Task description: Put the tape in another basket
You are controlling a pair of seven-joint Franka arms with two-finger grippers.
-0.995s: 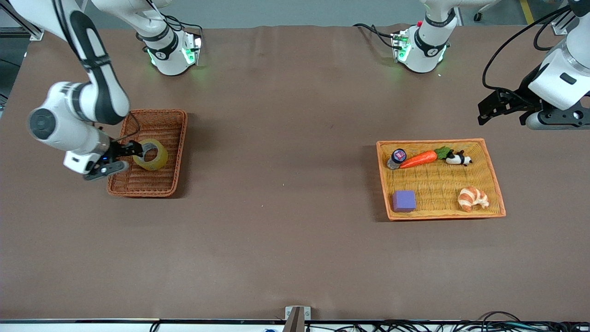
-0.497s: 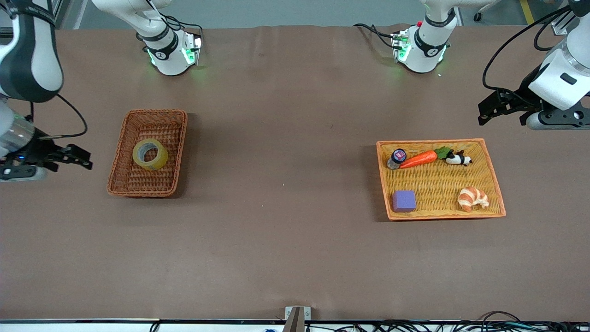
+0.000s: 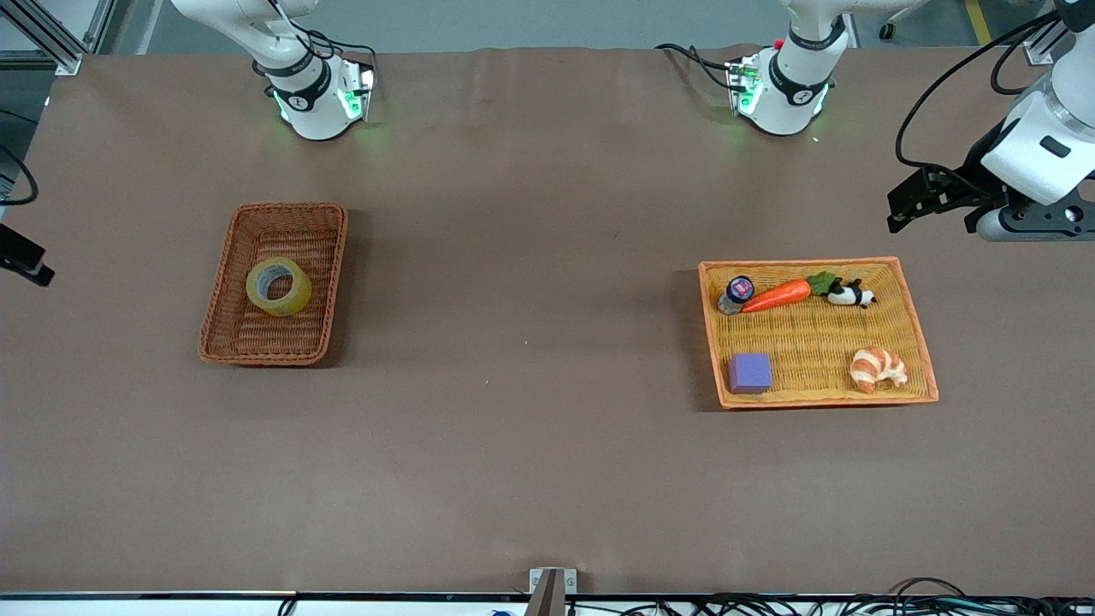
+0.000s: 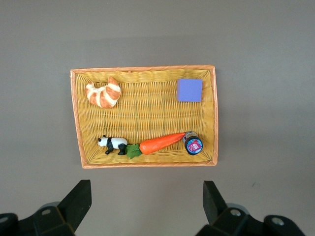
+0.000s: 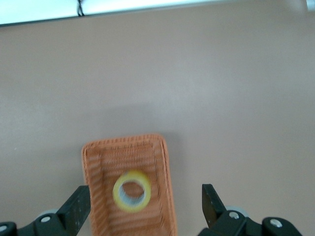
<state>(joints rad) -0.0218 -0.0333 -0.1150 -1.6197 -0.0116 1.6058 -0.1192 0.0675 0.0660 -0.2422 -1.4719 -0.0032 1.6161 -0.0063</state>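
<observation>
The tape (image 3: 279, 287), a yellowish ring with a grey core, lies in the reddish-brown wicker basket (image 3: 257, 353) toward the right arm's end of the table. The right wrist view shows the tape (image 5: 132, 191) in the basket (image 5: 166, 196) from high above. My right gripper (image 5: 143, 194) is open and empty, well above them. In the front view only a black part of it (image 3: 24, 259) shows at the table's edge. My left gripper (image 3: 898, 210) is open and empty, and waits above the table at the left arm's end; the left wrist view (image 4: 145, 192) shows its fingers wide apart.
A shallow orange-yellow tray (image 3: 920, 342) toward the left arm's end holds a carrot (image 3: 777, 295), a panda toy (image 3: 849, 295), a croissant (image 3: 877, 368), a purple block (image 3: 749, 373) and a small bottle (image 3: 736, 293). It also shows in the left wrist view (image 4: 75, 118).
My right gripper was at the tape in the basket, then let go and drew up and away past the table's edge. The tape stays in the basket. The left arm has not moved.
</observation>
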